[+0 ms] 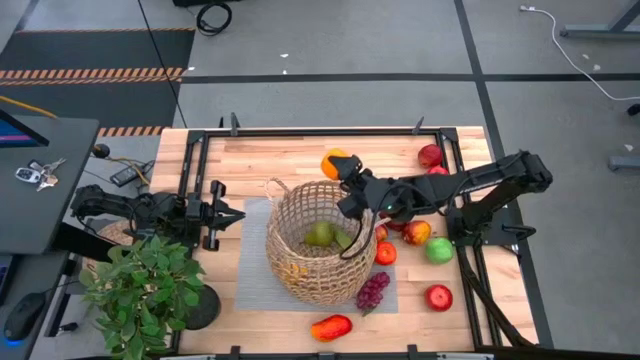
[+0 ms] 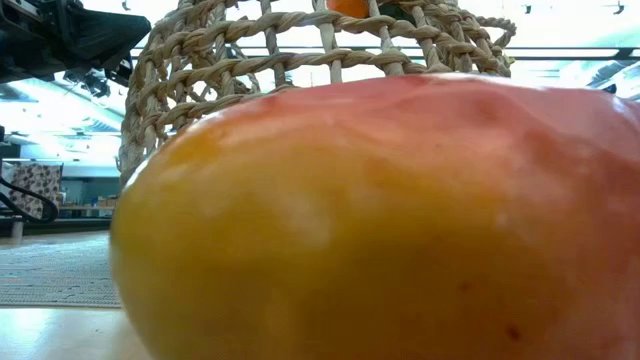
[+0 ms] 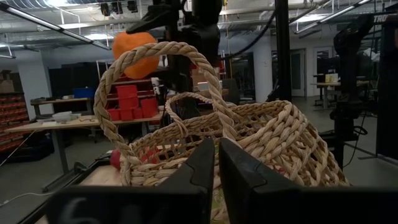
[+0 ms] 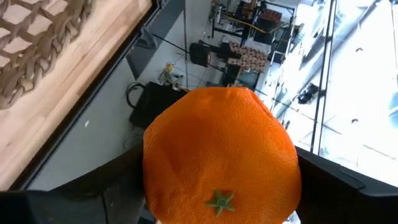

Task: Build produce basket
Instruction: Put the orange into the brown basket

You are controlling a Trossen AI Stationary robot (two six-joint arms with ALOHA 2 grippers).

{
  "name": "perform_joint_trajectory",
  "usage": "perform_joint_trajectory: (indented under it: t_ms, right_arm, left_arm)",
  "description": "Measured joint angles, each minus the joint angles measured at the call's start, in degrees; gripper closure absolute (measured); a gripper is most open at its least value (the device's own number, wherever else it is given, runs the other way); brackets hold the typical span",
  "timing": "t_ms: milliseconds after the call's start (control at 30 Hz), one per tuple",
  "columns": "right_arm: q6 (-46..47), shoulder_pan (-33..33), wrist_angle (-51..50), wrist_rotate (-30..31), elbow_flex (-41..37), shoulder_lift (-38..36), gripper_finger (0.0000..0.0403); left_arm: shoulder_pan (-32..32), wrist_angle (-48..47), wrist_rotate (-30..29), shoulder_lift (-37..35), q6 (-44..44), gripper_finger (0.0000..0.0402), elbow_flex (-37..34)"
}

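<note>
The tan wicker basket (image 1: 320, 243) stands mid-table on a grey mat, with green produce (image 1: 322, 234) lying inside it. My right gripper (image 1: 340, 170) reaches in from the right and is shut on an orange (image 1: 333, 162), held up by the basket's far rim. The orange also shows in the left wrist view (image 3: 135, 53) above the basket's loop handle (image 3: 155, 53). My left gripper (image 1: 236, 215) waits shut, left of the basket and apart from it. Loose produce lies to the basket's right and near side. My right gripper pinches the orange (image 4: 221, 155) between its two fingers, one dark finger (image 4: 118, 186) on each side of its round body. The fingers come roughly level from the table's right. The orange is lifted clear of table and basket, its green stem mark facing the wrist camera.
Right of the basket lie red apples (image 1: 430, 155) (image 1: 438, 297), a green apple (image 1: 439, 250) and a red-yellow fruit (image 1: 416, 232). Purple grapes (image 1: 372, 290) and a red-orange piece (image 1: 331, 327) lie near the front edge. A potted plant (image 1: 145, 290) stands front left.
</note>
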Motion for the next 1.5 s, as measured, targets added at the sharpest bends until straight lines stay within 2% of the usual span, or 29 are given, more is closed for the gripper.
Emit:
perform_joint_trajectory:
  t_ms: [233, 367, 467, 667, 733, 800, 967, 1167, 1333, 1500]
  right_arm:
    - [1.9, 0.1, 1.3, -1.5, 0.0, -0.3, 0.0072]
    - [12.3, -0.7, 1.5, -9.1, 0.0, -2.2, 0.0072]
    - [25.4, -2.9, 1.4, -21.0, 0.0, -4.3, 0.0072]
    - [52.9, -10.5, 1.5, -51.2, 0.0, -7.6, 0.0072]
    - [62.2, -13.1, 1.8, -58.6, 0.0, -7.9, 0.0072]
    - [71.8, -15.2, 2.1, -62.9, 0.0, -7.9, 0.0072]
    - [93.8, -18.5, 1.1, -65.1, 0.0, -6.6, 0.0072]
    - [108.2, -19.0, 3.2, -65.2, 0.0, -2.9, 0.0072]
    - [107.7, -16.7, 1.3, -69.4, 0.0, 0.3, 0.0072]
    - [104.1, -14.8, -2.3, -69.8, 0.6, 3.2, 0.0072]
  left_arm:
    - [0.0, 0.0, 0.0, 0.0, 0.0, 0.0367, 0.0]
    - [0.0, 0.0, 0.0, 0.0, 0.0, 0.0366, 0.0]
    - [0.0, 0.0, 0.0, 0.0, 0.0, 0.0370, 0.0]
    - [0.0, 0.0, 0.0, 0.0, 0.0, 0.0376, 0.0]
    - [0.0, 0.0, 0.0, 0.0, 0.0, 0.0375, 0.0]
    - [0.0, 0.0, 0.0, 0.0, 0.0, 0.0372, 0.0]
    - [0.0, 0.0, 0.0, 0.0, 0.0, 0.0366, 0.0]
    - [0.0, 0.0, 0.0, 0.0, 0.0, 0.0370, 0.0]
    - [0.0, 0.0, 0.0, 0.0, 0.0, 0.0373, 0.0]
    - [0.0, 0.0, 0.0, 0.0, 0.0, 0.0366, 0.0]
